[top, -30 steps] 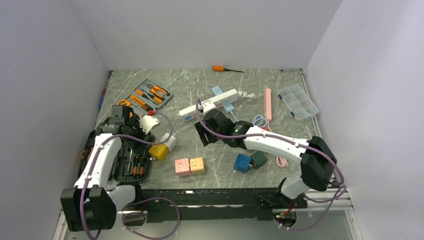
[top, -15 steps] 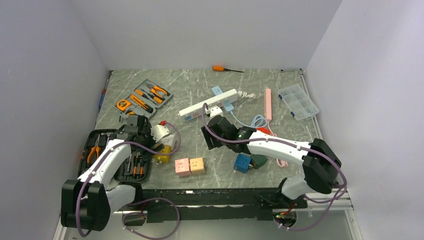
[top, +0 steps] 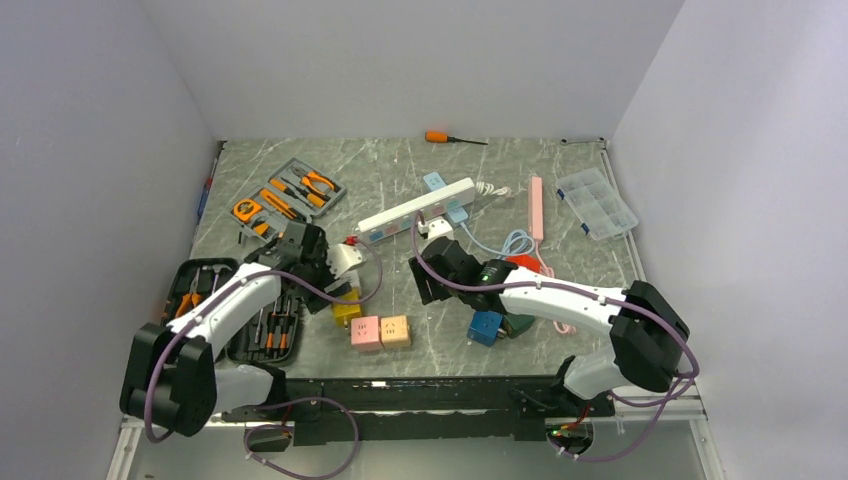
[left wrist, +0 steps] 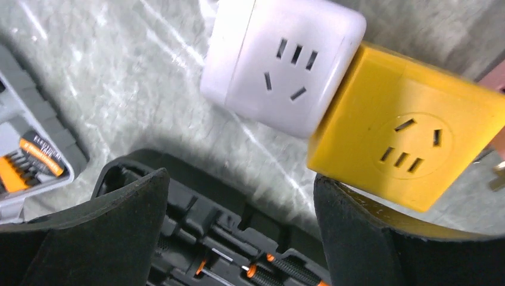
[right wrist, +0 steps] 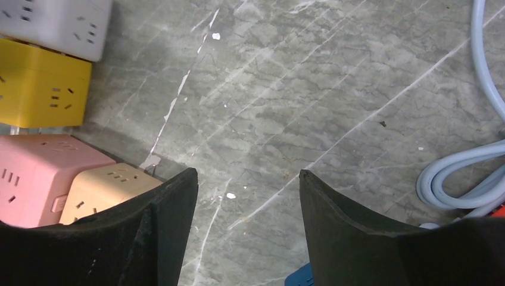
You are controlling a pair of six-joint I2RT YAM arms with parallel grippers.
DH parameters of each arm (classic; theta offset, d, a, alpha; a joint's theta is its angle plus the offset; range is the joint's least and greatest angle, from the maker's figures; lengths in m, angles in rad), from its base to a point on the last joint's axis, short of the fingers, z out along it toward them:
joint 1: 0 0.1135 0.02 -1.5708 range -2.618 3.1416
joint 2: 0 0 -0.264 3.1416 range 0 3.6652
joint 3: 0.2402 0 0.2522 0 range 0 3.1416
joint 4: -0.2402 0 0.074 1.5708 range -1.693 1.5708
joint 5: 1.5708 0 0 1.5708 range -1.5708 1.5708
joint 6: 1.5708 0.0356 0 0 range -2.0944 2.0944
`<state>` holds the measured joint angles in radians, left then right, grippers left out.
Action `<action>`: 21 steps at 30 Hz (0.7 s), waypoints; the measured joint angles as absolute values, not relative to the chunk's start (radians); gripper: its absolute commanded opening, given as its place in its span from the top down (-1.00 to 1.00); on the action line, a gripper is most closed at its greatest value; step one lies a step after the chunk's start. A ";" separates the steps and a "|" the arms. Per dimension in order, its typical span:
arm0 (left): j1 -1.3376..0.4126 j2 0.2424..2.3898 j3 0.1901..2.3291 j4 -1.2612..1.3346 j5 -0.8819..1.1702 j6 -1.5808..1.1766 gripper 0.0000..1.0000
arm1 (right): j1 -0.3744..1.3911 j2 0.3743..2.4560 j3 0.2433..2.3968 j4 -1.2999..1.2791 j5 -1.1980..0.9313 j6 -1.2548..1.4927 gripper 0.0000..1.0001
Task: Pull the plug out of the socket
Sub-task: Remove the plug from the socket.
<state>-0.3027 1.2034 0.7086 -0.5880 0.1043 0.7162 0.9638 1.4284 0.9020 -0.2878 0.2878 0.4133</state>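
Near the left front of the table [top: 400, 165], white cube socket [left wrist: 280, 62] sits pressed against yellow cube socket [left wrist: 405, 146], touching. Left claw [left wrist: 238, 179] hangs over both, fingers wide apart, nothing between them, black tool case [left wrist: 226, 229] underneath. Right claw [right wrist: 247, 173] is mid-table, fingers apart too, gripping nothing. Pink cube [right wrist: 36, 179] and tan cube [right wrist: 107, 187] sit side by side next to one finger, pale blue cable [right wrist: 476, 173] by the other.
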 measured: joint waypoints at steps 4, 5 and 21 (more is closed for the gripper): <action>-0.356 1.267 0.742 -0.586 0.120 0.662 -0.81 | 0.964 1.426 0.901 -0.281 0.287 0.418 -0.36; -0.368 1.284 0.751 -0.585 0.126 0.647 -0.80 | 0.964 1.425 0.898 -0.276 0.287 0.420 -0.41; -0.397 1.530 0.970 -0.564 0.282 0.419 -0.72 | 0.963 1.296 0.784 -0.229 0.274 0.472 -0.85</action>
<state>-0.3973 1.5303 0.9703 -0.5640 0.2817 0.4191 0.9634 1.2957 0.7837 -0.2291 0.2741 0.4717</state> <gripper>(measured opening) 0.870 0.915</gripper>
